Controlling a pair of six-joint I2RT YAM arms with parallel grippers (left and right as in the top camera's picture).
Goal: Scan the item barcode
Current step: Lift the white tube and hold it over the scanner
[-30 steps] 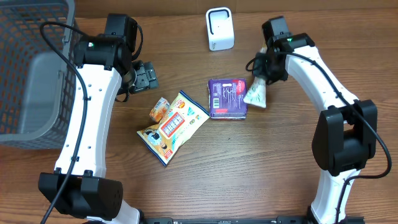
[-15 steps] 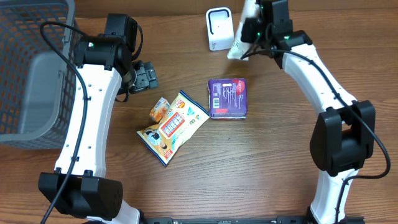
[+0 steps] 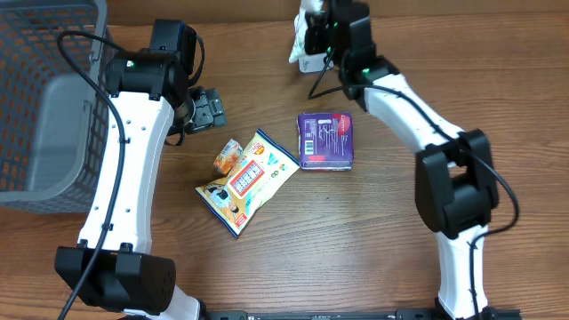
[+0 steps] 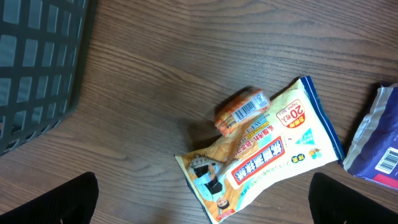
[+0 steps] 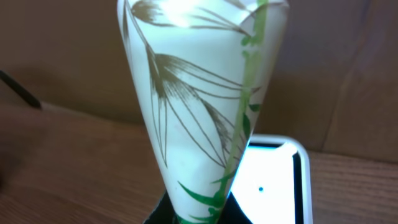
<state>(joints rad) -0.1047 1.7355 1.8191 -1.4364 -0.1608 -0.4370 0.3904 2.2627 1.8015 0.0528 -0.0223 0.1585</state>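
Currently, a white leaf-printed packet (image 5: pixel 199 124) is being gripped by the tightly closed right gripper (image 3: pixel 327 25) and is being presented upright just in front of the scanner (image 5: pixel 277 180) at the far side of the table (image 3: pixel 382 258). The scan is judged to be under way, though whether the barcode is being faced to the window cannot be told. The right arm is being stretched far forward and inward. The left gripper (image 3: pixel 209 109) is being held wide apart and empty near the basket (image 3: pixel 44 107), above the waiting snack bag (image 4: pixel 267 155).
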